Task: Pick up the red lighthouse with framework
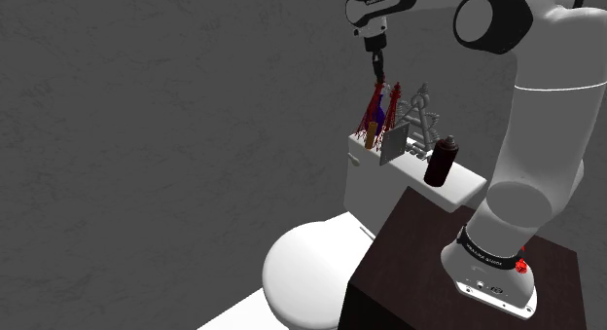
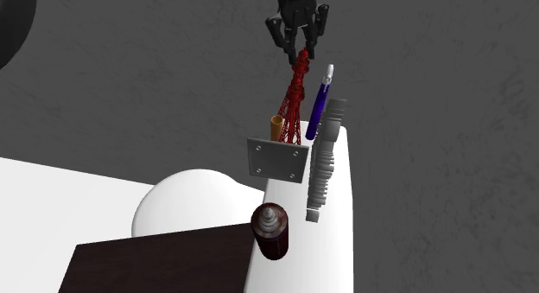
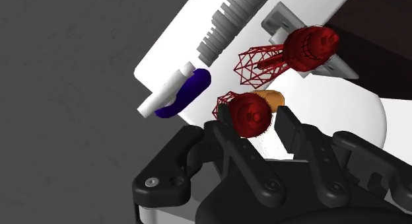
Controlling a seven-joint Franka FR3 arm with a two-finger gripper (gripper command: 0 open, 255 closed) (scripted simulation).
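The black gripper (image 2: 302, 47) hung straight above the white toilet tank (image 2: 341, 213), its fingers (image 3: 221, 130) released and bracketing the dark red cap of the red lattice lighthouse (image 2: 295, 101), with a sliver of gap showing at one finger. The lighthouse stood upright on the tank lid, toward the far end from the stand (image 1: 409, 260) and close to the lid's edge on the shoulder view's left. Things crowded it at lid level: an orange cylinder (image 2: 277, 127) just beside its base, a grey square plate (image 2: 278, 160) propped upright on its near side in the second exterior view, and a blue and white piece (image 2: 320, 105) standing to that view's right. A grey ribbed tower (image 2: 324, 162) stood along the lid's right edge in that view. A dark red bottle (image 1: 441, 161) stood apart near the lid's end closest to the stand. Open air lay above the lighthouse, around the gripper, against a grey wall. The toilet's white seat lid (image 1: 302, 270) sat below the tank.
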